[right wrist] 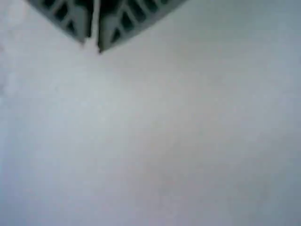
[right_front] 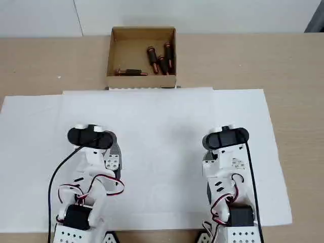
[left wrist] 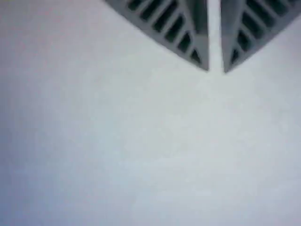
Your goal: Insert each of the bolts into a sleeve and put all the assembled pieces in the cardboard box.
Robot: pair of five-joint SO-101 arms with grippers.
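Observation:
The cardboard box stands at the far edge of the white paper. Several assembled pieces, dark sleeves with copper-coloured bolts, lie inside it: one flat near the front wall, the others clustered at the right. My left arm and right arm are folded back at the near side, far from the box. My left gripper hangs just over the bare paper, its fingers shut with only a thin slit between them. My right gripper is likewise shut and holds nothing.
A large white paper sheet covers the wooden table. Black and red cables run along both arm bases at the near edge.

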